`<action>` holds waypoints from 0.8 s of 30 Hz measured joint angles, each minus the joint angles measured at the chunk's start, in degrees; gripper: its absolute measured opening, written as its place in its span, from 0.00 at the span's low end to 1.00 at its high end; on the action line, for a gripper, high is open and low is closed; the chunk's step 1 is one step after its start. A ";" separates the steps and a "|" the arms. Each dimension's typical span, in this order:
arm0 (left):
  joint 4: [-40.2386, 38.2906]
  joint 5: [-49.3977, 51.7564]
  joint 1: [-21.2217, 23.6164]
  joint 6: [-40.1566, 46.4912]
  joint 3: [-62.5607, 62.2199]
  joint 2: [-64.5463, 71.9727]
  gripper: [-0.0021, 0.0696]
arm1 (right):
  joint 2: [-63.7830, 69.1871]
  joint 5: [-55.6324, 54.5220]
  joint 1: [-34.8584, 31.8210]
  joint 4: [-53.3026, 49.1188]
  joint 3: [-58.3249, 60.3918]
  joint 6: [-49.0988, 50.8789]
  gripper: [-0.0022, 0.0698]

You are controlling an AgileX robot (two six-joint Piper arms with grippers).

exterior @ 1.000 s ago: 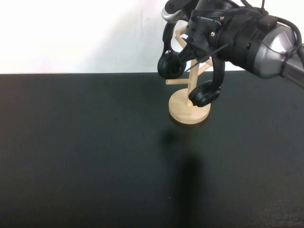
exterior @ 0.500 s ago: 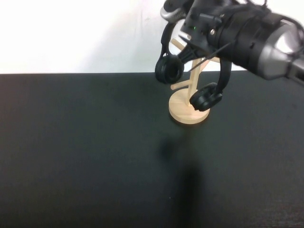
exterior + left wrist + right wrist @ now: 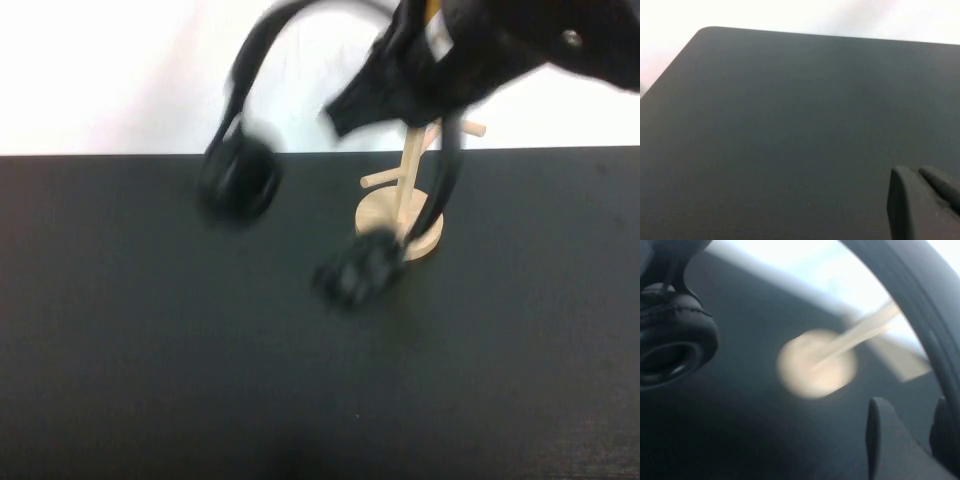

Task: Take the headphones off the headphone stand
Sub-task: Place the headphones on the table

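Right claw (image 3: 400, 85) gripping headphones (image 3: 240, 180), left claw (image 3: 925, 200) parked

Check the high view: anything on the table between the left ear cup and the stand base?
Only the other ear cup intrudes, near the headphone stand base; the rest up to the left ear cup is bare black table.

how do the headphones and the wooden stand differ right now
The headphones are black and hang in the air from the right gripper; the stand is pale wood and sits upright on the table. The headphones are blurred by motion, the stand sharp. The left gripper is elsewhere, over bare table.
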 joint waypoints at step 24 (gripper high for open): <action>0.00 0.00 0.00 0.00 0.00 0.00 0.02 | 23.03 -19.22 -19.31 27.90 15.44 -5.88 0.02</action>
